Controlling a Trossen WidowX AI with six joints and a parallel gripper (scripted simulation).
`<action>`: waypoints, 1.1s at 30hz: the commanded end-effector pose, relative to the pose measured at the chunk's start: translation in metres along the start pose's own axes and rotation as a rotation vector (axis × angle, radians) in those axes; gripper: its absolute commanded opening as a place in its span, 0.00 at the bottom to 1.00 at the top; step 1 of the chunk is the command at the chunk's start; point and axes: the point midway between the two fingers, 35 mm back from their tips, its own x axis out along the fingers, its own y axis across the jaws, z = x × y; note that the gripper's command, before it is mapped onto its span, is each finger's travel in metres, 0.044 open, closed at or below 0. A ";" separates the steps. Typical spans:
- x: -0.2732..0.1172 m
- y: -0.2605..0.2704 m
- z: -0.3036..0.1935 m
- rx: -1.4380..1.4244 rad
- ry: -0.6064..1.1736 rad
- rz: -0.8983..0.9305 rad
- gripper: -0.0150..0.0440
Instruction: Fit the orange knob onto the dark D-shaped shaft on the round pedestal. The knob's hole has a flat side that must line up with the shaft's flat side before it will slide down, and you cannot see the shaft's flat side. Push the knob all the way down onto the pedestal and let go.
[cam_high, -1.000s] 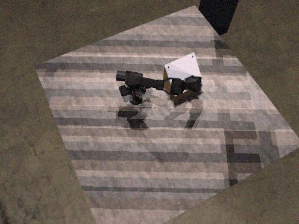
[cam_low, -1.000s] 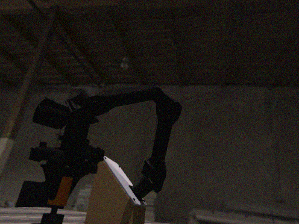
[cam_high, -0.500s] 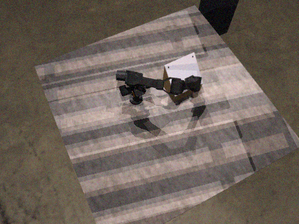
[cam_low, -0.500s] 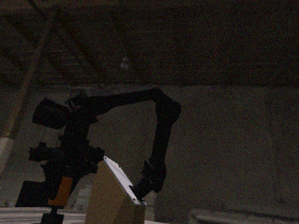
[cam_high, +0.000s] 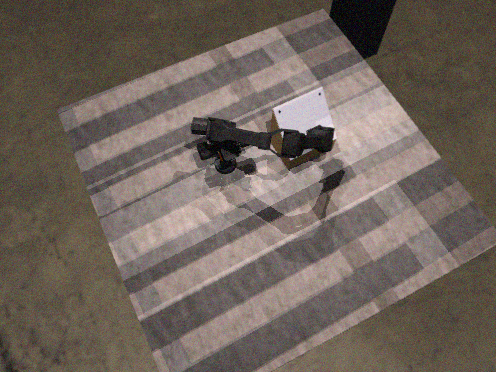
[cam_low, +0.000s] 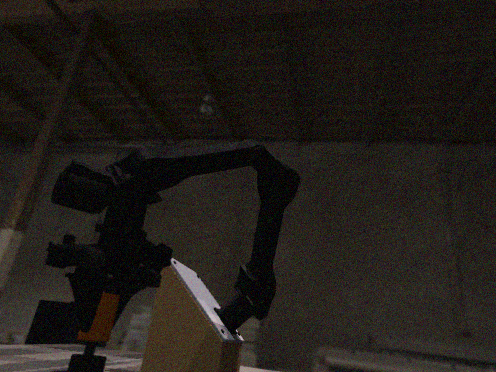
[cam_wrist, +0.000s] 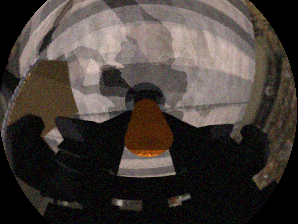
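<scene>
Pinching, top view: my dark two-fingered gripper (cam_high: 220, 154) (cam_low: 99, 314) (cam_wrist: 147, 113) has its jaws closed on the orange tapered knob (cam_high: 220, 157) (cam_low: 101, 320) (cam_wrist: 148, 131), over the round black pedestal (cam_high: 226, 170) (cam_low: 87, 364) (cam_wrist: 130, 96). The brown block with a sloping white top (cam_high: 304, 112) (cam_low: 172, 325) (cam_wrist: 47, 97) lies toward 2 o'clock of it; I should keep my arm off that.
Shaft, exterior view: the dark D-shaped shaft (cam_low: 90, 349) shows short between knob and pedestal, which sits toward 6 or 7 o'clock of the knob. The knob looks tilted, so I would square it to the shaft before pressing.
Turning, wrist view: the pedestal's dark ring lies at 12 o'clock from the knob, the block toward 10. I would press lightly, twist a little each way until the flats meet, then push down to the pedestal and let go; forcing it could jam it or slip it in my grip.
Hidden: the knob's hole and the shaft's flat. I cannot tell whether the shaft's tip is inside. From the top my own arm crowds the knob; in the exterior view my fingers melt into shadow.
</scene>
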 end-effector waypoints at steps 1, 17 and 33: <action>-0.003 -0.005 0.000 -0.005 0.005 -0.010 0.25; -0.003 -0.005 -0.001 -0.015 0.005 -0.010 0.25; 0.001 0.001 0.000 -0.214 0.006 -0.009 0.25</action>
